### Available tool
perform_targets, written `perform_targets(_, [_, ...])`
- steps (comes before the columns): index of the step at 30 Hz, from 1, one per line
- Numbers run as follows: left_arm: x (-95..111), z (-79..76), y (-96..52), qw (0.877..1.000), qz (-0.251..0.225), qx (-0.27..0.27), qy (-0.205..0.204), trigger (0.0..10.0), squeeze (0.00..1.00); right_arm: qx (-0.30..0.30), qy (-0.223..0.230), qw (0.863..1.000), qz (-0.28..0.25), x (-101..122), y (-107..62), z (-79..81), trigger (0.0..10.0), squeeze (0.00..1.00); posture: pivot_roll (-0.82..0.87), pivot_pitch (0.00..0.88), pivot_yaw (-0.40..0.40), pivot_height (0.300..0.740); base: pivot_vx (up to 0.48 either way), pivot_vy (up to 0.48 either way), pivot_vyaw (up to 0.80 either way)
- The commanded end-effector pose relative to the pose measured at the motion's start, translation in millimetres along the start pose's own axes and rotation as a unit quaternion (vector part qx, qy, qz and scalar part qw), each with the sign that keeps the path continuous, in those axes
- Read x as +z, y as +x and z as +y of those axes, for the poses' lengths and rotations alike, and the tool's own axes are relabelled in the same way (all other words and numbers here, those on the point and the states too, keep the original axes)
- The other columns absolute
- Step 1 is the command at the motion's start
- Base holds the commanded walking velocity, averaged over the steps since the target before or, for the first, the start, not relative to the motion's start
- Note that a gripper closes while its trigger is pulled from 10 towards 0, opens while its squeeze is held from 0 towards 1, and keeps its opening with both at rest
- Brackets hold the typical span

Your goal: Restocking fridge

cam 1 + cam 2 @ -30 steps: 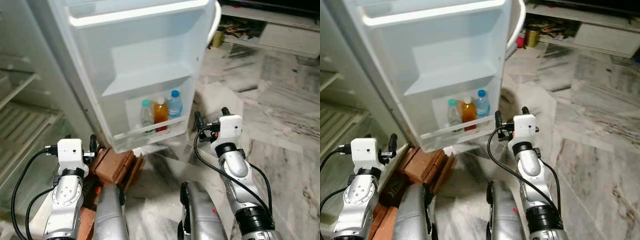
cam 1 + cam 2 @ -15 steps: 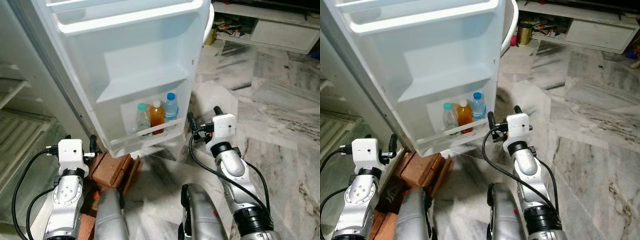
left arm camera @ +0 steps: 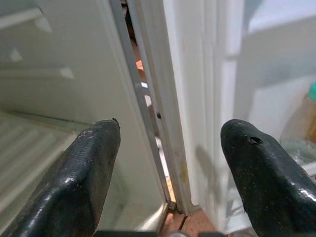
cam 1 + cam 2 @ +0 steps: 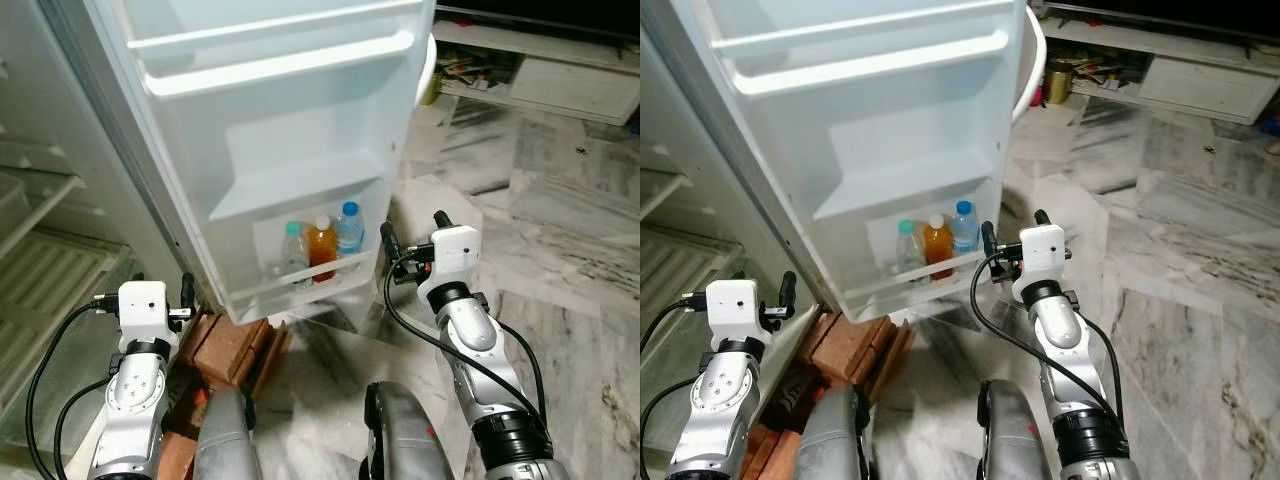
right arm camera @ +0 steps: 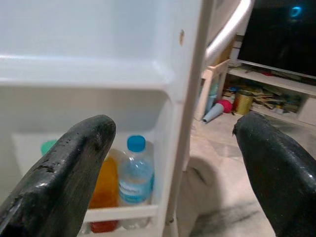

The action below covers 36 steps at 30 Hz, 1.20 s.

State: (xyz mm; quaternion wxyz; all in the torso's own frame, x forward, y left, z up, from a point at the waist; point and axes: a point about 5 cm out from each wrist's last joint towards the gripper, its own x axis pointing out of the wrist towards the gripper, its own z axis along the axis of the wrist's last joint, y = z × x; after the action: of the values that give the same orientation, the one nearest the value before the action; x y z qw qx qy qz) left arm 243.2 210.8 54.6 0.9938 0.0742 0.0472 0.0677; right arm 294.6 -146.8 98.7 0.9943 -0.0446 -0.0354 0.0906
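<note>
Open fridge door [image 4: 290, 120] ahead of both grippers, white inner face turned this way, its free edge lined up with the gap of the right jaws. Fridge body [image 4: 40, 230] with pale shelves off to the outer side of the left jaws; hinge seam straight ahead between them. Marble floor [image 4: 1180, 250] beyond and beside the right jaws. Stack of red bricks [image 4: 235, 345] under the door's lower corner, just inward of the left gripper. Low white cabinet [image 4: 1200, 75] far off past the right jaws.

Right gripper [image 4: 412, 236] raised near the door's free edge, fingers spread wide, holding nothing. Left gripper [image 4: 160, 288] low by the hinge side, fingers [image 3: 84, 173] likewise spread wide and empty.

Three bottles in the door's bottom rack, ahead of the right jaws toward their inner finger: blue-capped water bottle [image 5: 134, 170] nearest the edge, orange drink bottle [image 4: 321, 247] in the middle, green-capped bottle [image 4: 294, 252] farthest in.
</note>
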Motion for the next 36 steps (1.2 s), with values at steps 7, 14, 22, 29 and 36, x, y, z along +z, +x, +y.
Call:
perform_targets(7, [1, -0.7, 2.3, 1.000, -0.002, -0.003, 0.009, 10.0, 0.00, 0.004, -0.001, 1.000, -0.009, 6, 3.5, 1.0, 10.0, 0.00, 0.10, 0.000, 0.004, 0.697, 0.000, 0.000, 0.00])
perform_targets(14, [1, -1.8, 2.9, 1.000, -0.001, -0.005, 0.010, 10.0, 0.00, 0.006, -0.001, 1.000, -0.008, 6, 3.7, 1.6, 10.0, 0.00, 0.10, 0.000, 0.003, 0.737, 0.000, 0.000, 0.00])
perform_targets(22, [-1, -3.3, 3.1, 1.000, 0.007, -0.005, 0.011, 10.0, 0.00, 0.013, 0.000, 1.000, -0.005, 4, 2.6, 4.0, 10.0, 0.00, 0.10, 0.000, 0.002, 0.740, 0.000, 0.000, 0.00])
perform_targets(29, [-3, -4.8, 3.5, 1.000, 0.016, -0.002, 0.012, 10.0, 0.00, 0.026, 0.017, 0.999, 0.015, -3, 2.0, 10.4, 10.0, 0.00, 0.10, 0.000, 0.001, 0.740, 0.000, -0.152, 0.00])
perform_targets(36, [-6, -5.8, 1.6, 1.000, 0.026, 0.000, 0.010, 10.0, 0.00, 0.059, 0.025, 0.994, 0.084, -27, -11.6, 13.0, 10.0, 0.00, 0.10, 0.000, -0.001, 0.740, 0.000, -0.478, 0.00])
